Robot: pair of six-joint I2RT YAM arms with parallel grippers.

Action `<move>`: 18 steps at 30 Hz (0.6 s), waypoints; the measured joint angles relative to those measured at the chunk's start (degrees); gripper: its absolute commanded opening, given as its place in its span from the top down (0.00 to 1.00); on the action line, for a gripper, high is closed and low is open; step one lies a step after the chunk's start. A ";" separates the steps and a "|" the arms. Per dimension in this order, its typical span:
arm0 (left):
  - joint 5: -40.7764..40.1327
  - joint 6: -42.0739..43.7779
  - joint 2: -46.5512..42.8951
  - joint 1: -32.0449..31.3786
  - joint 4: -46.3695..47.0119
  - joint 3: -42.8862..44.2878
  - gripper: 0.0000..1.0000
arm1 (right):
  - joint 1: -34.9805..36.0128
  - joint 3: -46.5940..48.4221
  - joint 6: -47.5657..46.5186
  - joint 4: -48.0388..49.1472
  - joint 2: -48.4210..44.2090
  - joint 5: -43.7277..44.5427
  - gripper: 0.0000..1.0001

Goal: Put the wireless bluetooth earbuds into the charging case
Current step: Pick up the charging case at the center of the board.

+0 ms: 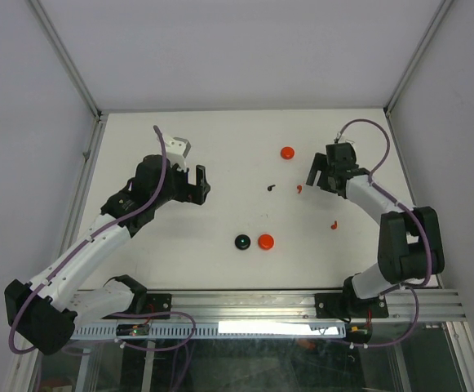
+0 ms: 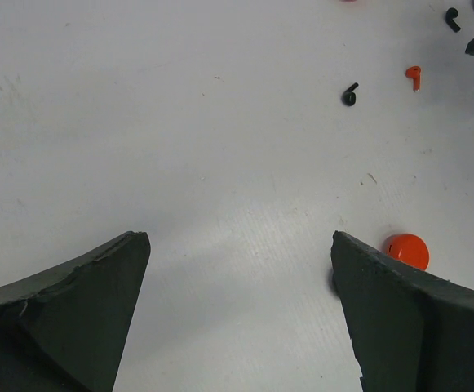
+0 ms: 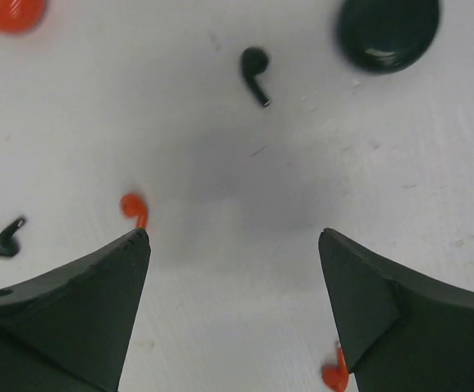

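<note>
from above, the left gripper (image 1: 194, 167) and right gripper (image 1: 318, 175) hover over a white table (image 1: 220, 139), fingers spread wide, holding nothing. a black earbud (image 1: 270, 187) and a red earbud (image 1: 300, 189) lie loose on the table just beside the right gripper. left wrist: both earbuds show far ahead, near the right gripper. right wrist: a black disc (image 3: 387, 33) lies beyond that gripper's parted fingers.
</note>
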 measured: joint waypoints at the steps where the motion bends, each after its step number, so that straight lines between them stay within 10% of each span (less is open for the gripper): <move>1: -0.15 0.02 0.00 0.00 0.00 0.00 0.02 | -0.98 0.70 0.15 0.76 1.40 1.46 0.13; 18: -0.48 0.02 0.00 0.13 0.00 -0.02 0.01 | -8.76 16.31 11.08 4.61 21.05 19.17 0.26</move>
